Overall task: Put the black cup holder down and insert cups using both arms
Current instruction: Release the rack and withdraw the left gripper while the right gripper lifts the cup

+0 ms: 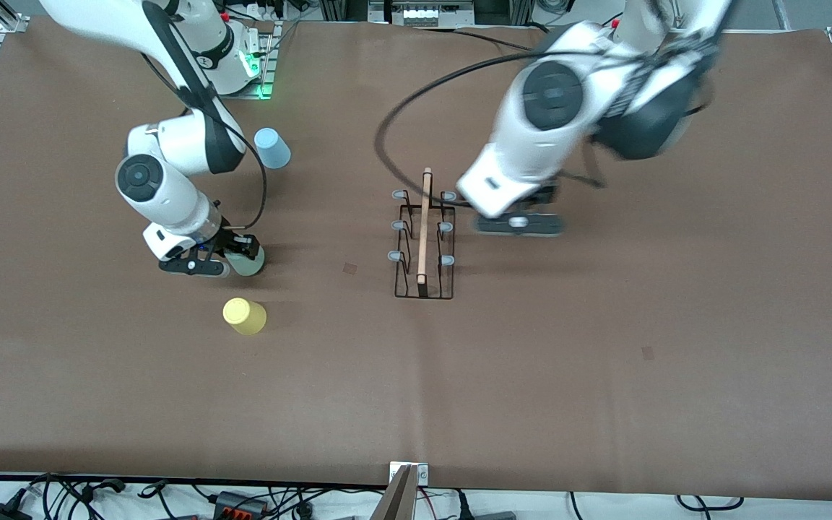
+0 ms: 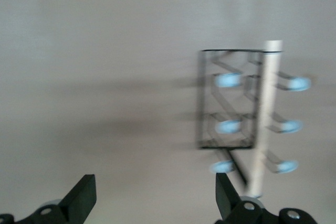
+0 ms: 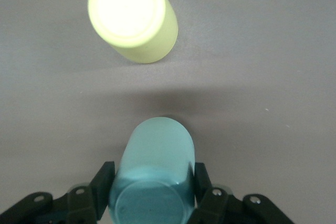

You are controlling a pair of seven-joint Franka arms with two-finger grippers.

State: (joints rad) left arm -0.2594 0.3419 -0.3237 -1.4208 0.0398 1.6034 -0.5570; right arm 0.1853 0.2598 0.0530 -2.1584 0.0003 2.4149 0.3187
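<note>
We count two arms, one rack, three cups. No readable brand, label or writing on any of it.

Table (image 1: 604, 404): brown sheet, everything sits on it.

Left arm (image 1: 553, 108) comes in from its base at the top of the front view. Left gripper (image 1: 519, 225) is high over the table just beside the black cup holder (image 1: 425, 242), toward the left arm's end. Fingers (image 2: 84, 198) stand wide apart with nothing between them. In the left wrist view the rack lies off to one side of the open fingers, not between them, apart from both.

Right arm (image 1: 170, 173) reaches down to the mint green cup (image 1: 248, 261).

Black cup holder stands mid-table, upright, long axis running toward the front camera, wooden rod handle (image 1: 425, 227) along the top. We count six pale-blue-tipped pegs (image 1: 396, 225), three per side, all bare.

Cups, all toward the right arm's end:
- light blue cup (image 1: 271, 147), farthest from the front camera, mouth down.
- mint green cup, between the other two, clamped between the right gripper (image 3: 152, 182) fingers (image 3: 102, 179), one pad on each side of its wall.
- yellow cup (image 1: 244, 316), nearest the front camera, mouth down, near the mint one but apart from it.
</note>
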